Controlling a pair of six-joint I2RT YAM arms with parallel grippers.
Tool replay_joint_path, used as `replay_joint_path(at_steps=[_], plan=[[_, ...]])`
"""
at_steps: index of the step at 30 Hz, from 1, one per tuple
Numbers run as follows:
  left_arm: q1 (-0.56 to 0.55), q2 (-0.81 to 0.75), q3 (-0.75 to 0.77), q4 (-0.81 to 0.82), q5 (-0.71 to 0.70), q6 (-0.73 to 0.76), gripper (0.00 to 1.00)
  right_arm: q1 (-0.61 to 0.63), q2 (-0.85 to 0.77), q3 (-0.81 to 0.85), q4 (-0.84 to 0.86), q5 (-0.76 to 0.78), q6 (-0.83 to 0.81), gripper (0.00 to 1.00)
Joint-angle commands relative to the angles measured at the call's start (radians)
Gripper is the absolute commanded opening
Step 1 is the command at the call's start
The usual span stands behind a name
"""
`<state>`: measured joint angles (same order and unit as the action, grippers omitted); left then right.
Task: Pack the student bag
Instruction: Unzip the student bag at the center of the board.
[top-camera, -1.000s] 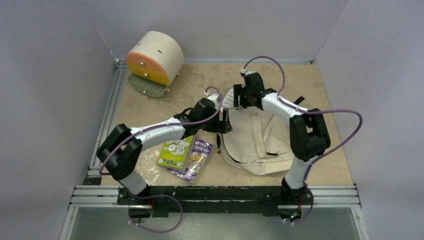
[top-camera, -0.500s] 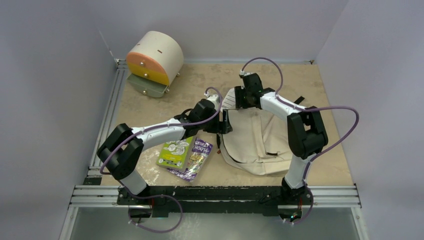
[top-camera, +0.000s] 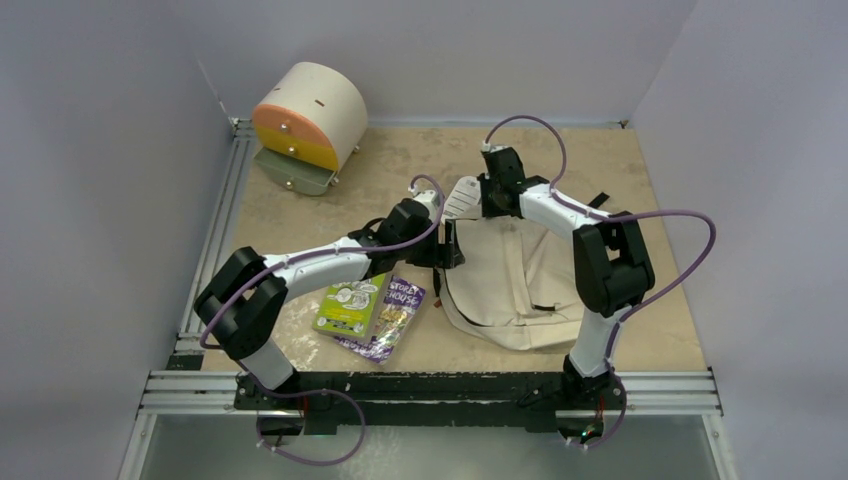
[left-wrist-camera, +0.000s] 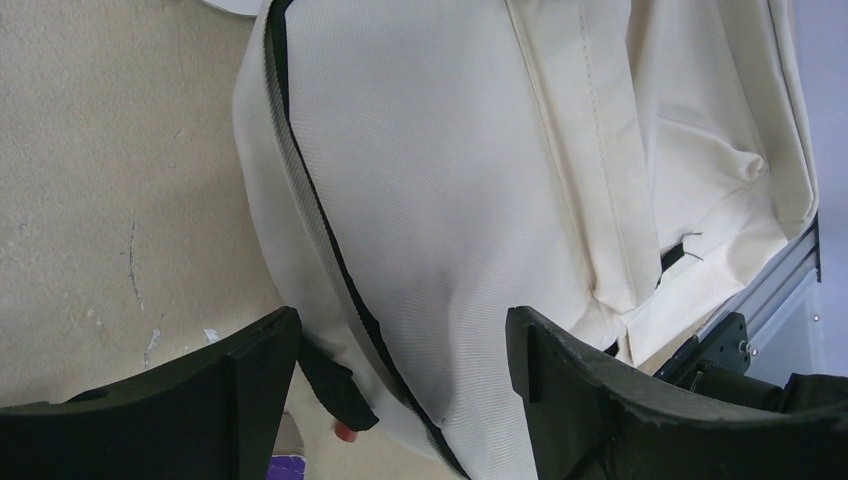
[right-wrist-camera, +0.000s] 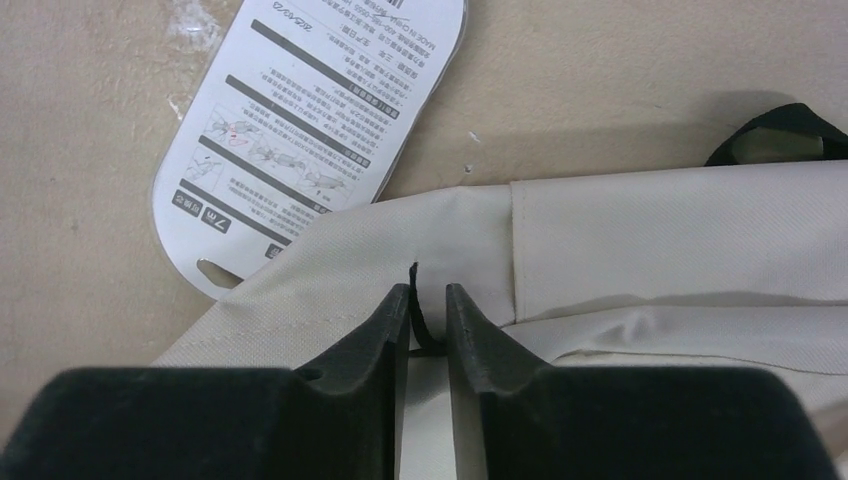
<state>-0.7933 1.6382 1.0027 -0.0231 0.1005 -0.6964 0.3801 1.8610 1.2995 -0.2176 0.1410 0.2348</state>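
The student bag lies flat in the middle right of the table, a cream fabric pack with black zippers. My left gripper hovers open over its left edge. In the left wrist view the wide jaws straddle the bag and its black zipper line, touching nothing. My right gripper is at the bag's far edge. In the right wrist view its jaws stand a narrow gap apart around a thin black zipper pull on the bag.
A white printed card package lies partly under the bag's far left corner. Two books lie left of the bag. A cream-and-orange drawer unit stands at the back left. A black strap pokes out behind the bag.
The right gripper moved slightly left and down onto the bag's far edge and its jaws narrowed around the zipper pull. The left arm barely moved.
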Motion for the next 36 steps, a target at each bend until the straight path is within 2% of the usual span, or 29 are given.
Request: replay_joint_path(at_steps=[1,6,12,22,32,34,36], plan=[[-0.002,-0.003,-0.008,0.040,0.007,-0.012,0.74,-0.003,-0.002,0.041,-0.005,0.040,0.008,0.18],[-0.003,-0.007,-0.013,0.038,0.003,-0.012,0.74,-0.003,-0.021,0.034,0.007,0.066,0.022,0.00],[-0.003,-0.017,-0.030,0.038,-0.001,-0.017,0.71,-0.003,-0.062,0.019,0.012,0.115,0.038,0.00],[-0.002,-0.040,-0.062,0.067,0.023,-0.004,0.30,-0.003,-0.158,-0.008,0.038,0.094,0.049,0.00],[-0.002,-0.024,-0.053,0.081,0.039,0.001,0.07,-0.003,-0.206,-0.040,0.091,-0.045,0.039,0.00],[-0.002,-0.017,-0.048,0.081,0.041,0.001,0.00,-0.003,-0.218,-0.042,0.106,-0.098,0.047,0.00],[-0.003,-0.010,-0.041,0.081,0.043,0.002,0.00,-0.001,-0.227,-0.044,0.119,-0.149,0.061,0.00]])
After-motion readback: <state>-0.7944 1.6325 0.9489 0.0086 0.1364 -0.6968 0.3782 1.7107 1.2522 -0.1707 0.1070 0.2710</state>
